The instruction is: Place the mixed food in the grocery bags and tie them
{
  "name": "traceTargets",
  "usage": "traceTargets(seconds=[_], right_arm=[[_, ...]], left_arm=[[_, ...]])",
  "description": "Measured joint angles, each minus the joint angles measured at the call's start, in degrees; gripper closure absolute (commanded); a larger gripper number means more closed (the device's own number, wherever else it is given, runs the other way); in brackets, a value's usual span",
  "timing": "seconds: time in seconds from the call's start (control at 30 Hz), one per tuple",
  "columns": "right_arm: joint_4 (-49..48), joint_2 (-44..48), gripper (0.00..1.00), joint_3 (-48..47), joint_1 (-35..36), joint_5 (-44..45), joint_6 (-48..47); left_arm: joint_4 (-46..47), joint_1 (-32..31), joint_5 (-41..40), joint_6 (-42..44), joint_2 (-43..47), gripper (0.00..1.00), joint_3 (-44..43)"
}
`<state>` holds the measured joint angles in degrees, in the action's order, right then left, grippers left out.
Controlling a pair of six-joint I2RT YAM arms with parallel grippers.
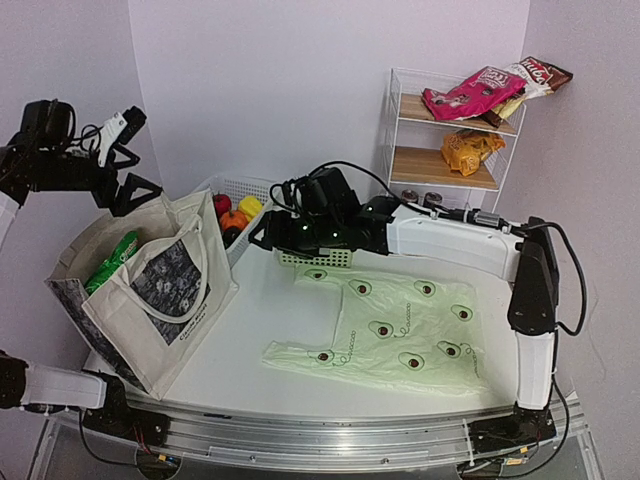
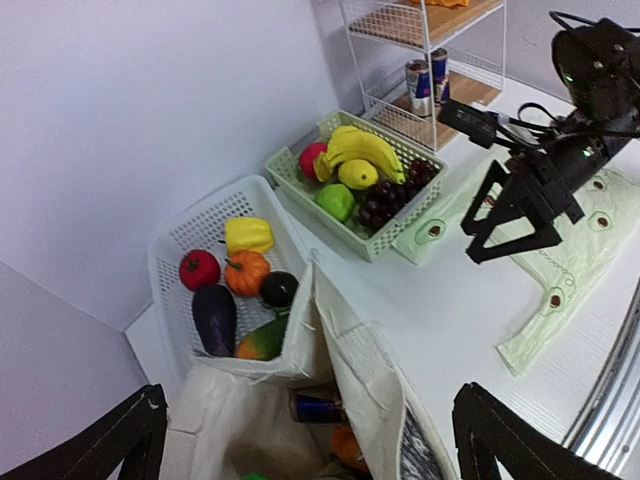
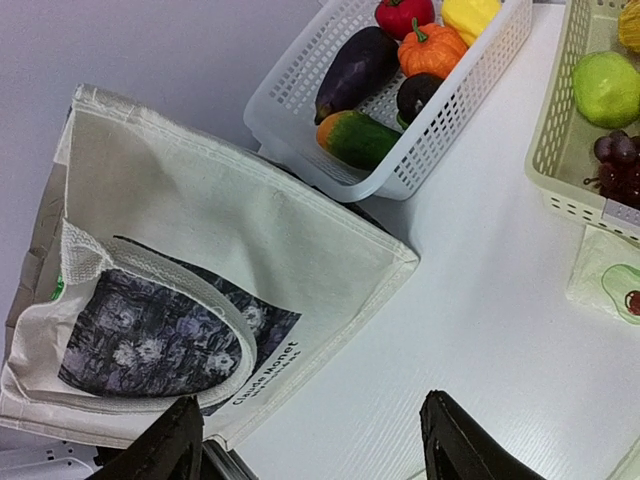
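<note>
Bananas [image 2: 358, 145] lie in the green basket [image 2: 335, 222], beside grapes [image 2: 388, 195]: light, firm-skinned, easily bruised; likely best pinched across the bunch's thick middle. Left tool [image 2: 310, 440] spread wide, empty, above the open tote [image 1: 160, 290]. Right tool [image 3: 315, 450] spread, empty, over the bench [image 3: 500, 330].

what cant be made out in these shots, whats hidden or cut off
- Top view: what fills the tote is mostly hidden by its walls; only a green-white crisp packet pokes out.
- Left wrist view: the drink can inside is partly covered by the tote's rim; an orange item beside it is cut by the bottom edge.
- Top view: the green basket is mostly behind the right gripper.
</note>
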<state>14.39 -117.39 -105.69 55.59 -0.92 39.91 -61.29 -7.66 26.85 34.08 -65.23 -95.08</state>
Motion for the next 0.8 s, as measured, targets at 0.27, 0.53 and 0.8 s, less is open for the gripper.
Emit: traceTargets(seconds=[0.27,0.53,0.8], right_arm=[[-0.03,4.68,0.28,3.47,-0.65,0.62,-1.32],[-0.21,7.8,0.28,6.39,-0.77,1.67,-2.49],[-0.15,9.22,0.27,9.17,-0.77,2.69,-3.13]], left_arm=[[2.14,2.45,-22.42,5.62,-13.15,0.0,-5.74],[5.92,4.85,-30.94,14.68,-17.72,0.0,-0.69],[5.74,6.31,-25.34,18.26,-19.69,0.96,0.12]])
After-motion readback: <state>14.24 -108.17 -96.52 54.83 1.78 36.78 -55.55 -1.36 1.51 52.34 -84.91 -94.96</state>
